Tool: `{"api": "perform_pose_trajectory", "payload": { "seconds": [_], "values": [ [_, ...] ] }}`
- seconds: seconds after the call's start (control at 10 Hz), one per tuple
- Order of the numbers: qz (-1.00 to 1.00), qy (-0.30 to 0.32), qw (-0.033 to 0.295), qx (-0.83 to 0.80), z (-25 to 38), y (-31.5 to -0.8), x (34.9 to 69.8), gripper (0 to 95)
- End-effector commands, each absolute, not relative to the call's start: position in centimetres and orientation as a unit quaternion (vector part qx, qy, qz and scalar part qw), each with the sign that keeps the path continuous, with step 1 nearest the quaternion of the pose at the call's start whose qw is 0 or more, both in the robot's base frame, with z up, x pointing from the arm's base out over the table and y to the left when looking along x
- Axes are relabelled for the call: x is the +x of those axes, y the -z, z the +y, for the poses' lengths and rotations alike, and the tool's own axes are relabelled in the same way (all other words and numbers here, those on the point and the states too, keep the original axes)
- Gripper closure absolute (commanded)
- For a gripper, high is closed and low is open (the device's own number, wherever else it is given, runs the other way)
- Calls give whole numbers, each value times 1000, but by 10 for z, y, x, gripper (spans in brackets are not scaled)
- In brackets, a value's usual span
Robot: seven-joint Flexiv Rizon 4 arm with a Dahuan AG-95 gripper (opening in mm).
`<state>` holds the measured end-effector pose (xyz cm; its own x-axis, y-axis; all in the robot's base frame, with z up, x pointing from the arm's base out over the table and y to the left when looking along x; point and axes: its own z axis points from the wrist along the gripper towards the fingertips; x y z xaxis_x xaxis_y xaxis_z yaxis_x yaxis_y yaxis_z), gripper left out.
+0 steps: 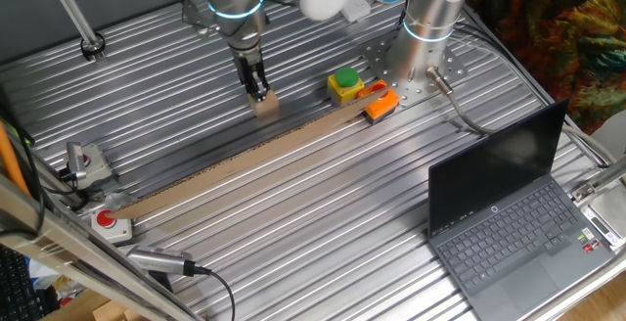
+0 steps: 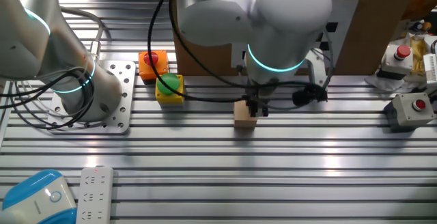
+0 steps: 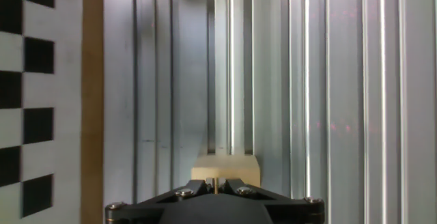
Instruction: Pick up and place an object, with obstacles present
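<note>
The object, a small tan block (image 1: 265, 107), stands on the ribbed metal table (image 1: 323, 213) just behind the obstacle, a long low tan strip (image 1: 245, 162) that runs diagonally across it. My gripper (image 1: 257, 90) points straight down at the block's top, fingers shut together, and I cannot tell whether the tips touch it. In the other fixed view the block (image 2: 245, 113) sits just left of the gripper (image 2: 258, 106). In the hand view the block (image 3: 227, 166) is much wider than the slit between the jaws of the gripper (image 3: 216, 182). The strip (image 3: 92, 101) lies far to the left.
A yellow box with a green button (image 1: 344, 84) and an orange piece (image 1: 381, 104) stand at the strip's far end, near the arm's base (image 1: 425, 52). An open laptop (image 1: 509, 213) is at the right. A red button (image 1: 106, 221) is at the left edge.
</note>
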<state>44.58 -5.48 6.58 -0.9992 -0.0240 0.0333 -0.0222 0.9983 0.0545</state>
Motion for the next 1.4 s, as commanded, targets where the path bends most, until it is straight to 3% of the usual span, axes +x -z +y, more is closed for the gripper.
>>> {"api": "perform_pose_trajectory", "payload": {
  "seconds": [0.1,0.6,0.7,1.0,1.1,1.4],
  "values": [
    [-998,35,44,10,-57,-64,444,570],
    [-999,25,39,26,-59,-67,440,570],
    [-998,24,38,31,-60,-67,439,380],
    [-998,24,38,42,-60,-67,439,380],
    [-998,24,38,42,-60,-66,439,190],
    [-998,23,36,46,-63,-58,439,190]
  ]
}}
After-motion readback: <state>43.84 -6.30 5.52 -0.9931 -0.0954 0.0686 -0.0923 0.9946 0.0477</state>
